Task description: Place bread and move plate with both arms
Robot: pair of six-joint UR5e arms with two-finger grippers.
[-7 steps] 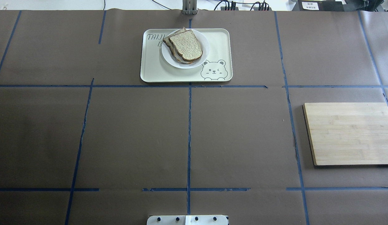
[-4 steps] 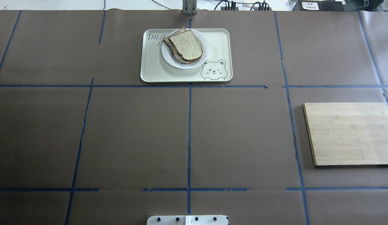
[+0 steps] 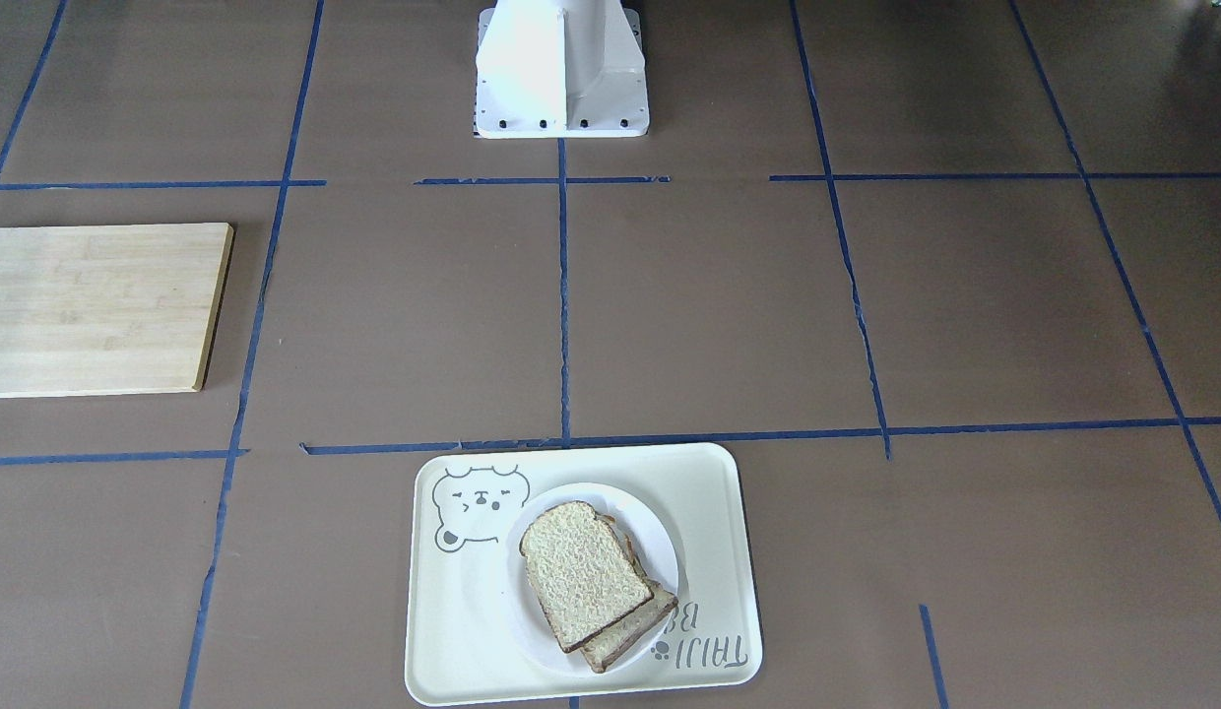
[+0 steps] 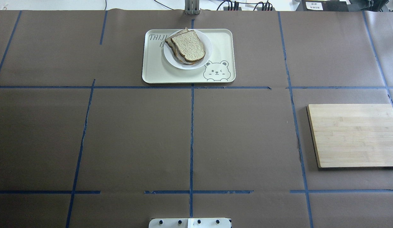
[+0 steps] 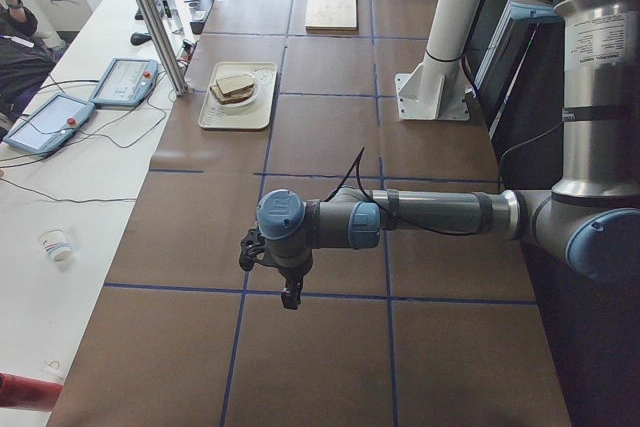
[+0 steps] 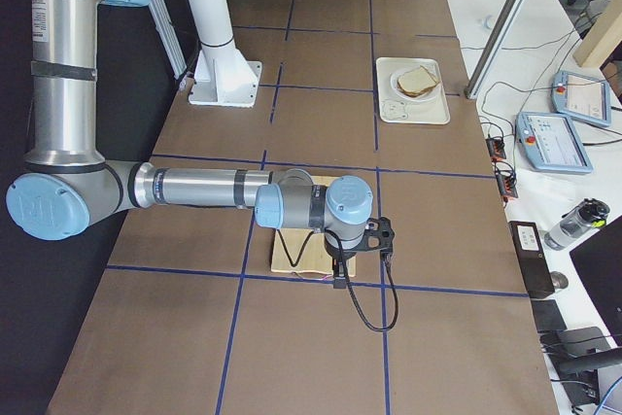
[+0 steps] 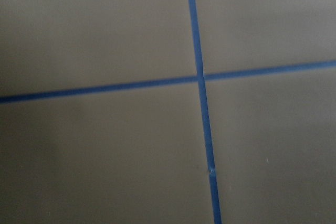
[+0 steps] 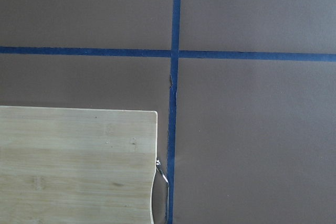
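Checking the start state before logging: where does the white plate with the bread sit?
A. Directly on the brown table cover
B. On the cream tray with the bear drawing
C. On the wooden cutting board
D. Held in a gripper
B: the plate, with the bread on it, rests inside the tray, while the cutting board lies well apart on the robot's right side.

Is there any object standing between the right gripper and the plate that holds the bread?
Nothing visible does. The right gripper hangs over the wooden board, apart from the tray; between them only the taped brown table shows. The bread lies uncovered on the plate.
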